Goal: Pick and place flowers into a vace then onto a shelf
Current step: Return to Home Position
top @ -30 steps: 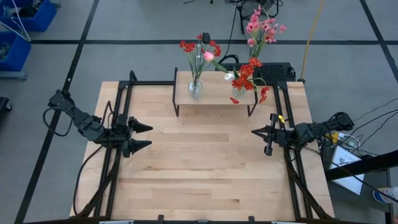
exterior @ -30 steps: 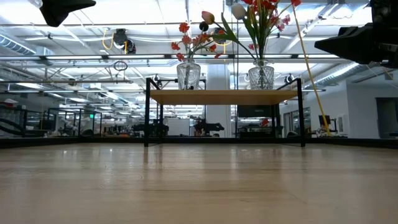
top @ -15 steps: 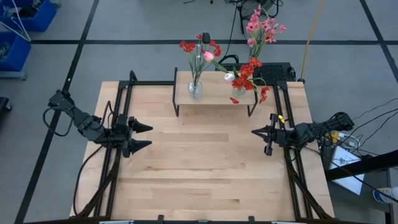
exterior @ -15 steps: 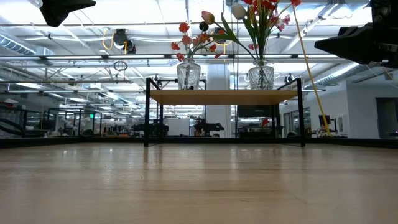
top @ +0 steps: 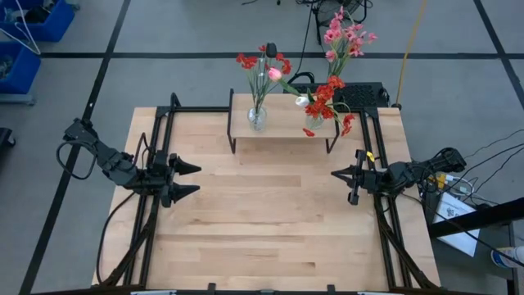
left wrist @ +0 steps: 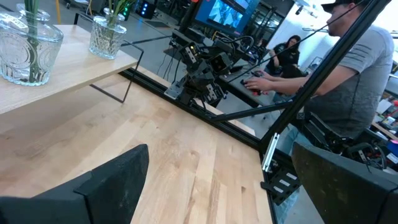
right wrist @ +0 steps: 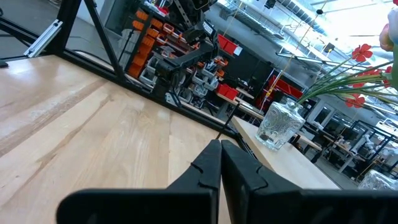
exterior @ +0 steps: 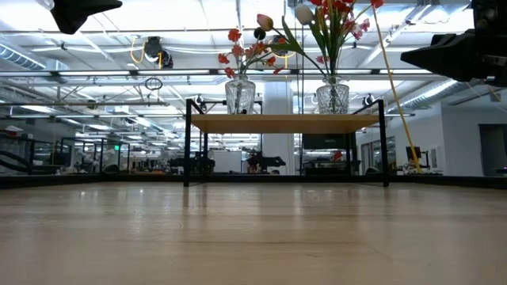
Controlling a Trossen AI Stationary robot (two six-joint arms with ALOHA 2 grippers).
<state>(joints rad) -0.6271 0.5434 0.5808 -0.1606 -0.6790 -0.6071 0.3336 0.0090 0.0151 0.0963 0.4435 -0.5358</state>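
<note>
Two glass vases stand on the shelf [top: 282, 124] at the table's far edge. The left vase [top: 257, 119] holds red flowers [top: 260, 64] and a pink bud. The right vase [top: 314, 120] holds red and pink flowers [top: 337, 49] and a white bud. In the low view both vases [exterior: 240, 96] [exterior: 333, 96] rest with their bases on the plank. My left gripper [top: 195, 179] hovers open over the table's left side. My right gripper [top: 333, 173] hovers shut over the right side. Neither touches anything.
The shelf's black legs [exterior: 188, 142] stand on the tabletop [top: 262, 229], whose middle and near part lie bare between the arms. A person [left wrist: 348, 93] sits beyond the table's right side, and cables and papers [top: 454, 209] lie on the floor there.
</note>
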